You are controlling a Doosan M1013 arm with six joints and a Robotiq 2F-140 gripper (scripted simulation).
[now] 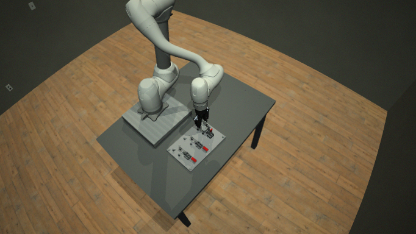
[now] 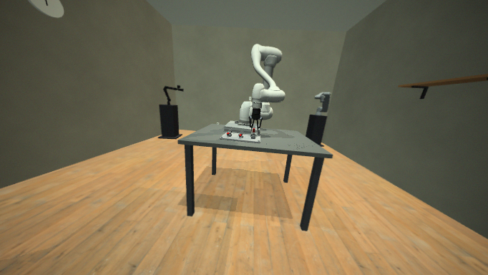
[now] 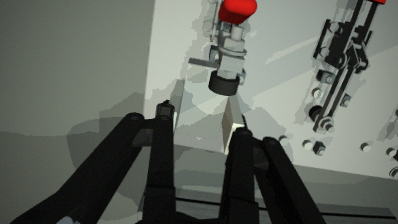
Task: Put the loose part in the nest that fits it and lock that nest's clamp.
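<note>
My gripper (image 3: 203,97) (image 1: 199,125) (image 2: 255,129) is shut on the loose part (image 3: 199,111), a pale grey block. It holds the block at the near edge of the light fixture plate (image 1: 218,141) (image 2: 245,140) (image 3: 280,75), at the end nest on the arm's side. The block's far end lies right under the black pressure pad (image 3: 223,84) of that nest's clamp (image 1: 210,131), whose red handle (image 3: 238,10) stands raised. I cannot tell whether the block rests on the pads. Two more clamps (image 1: 201,147) (image 1: 189,156) with red handles lie along the plate.
The plate lies on a dark grey table (image 1: 241,100) (image 2: 297,145), beside the arm's ribbed base slab (image 1: 155,126). A second clamp linkage (image 3: 340,55) and small pad pins (image 3: 320,146) show to the right in the wrist view.
</note>
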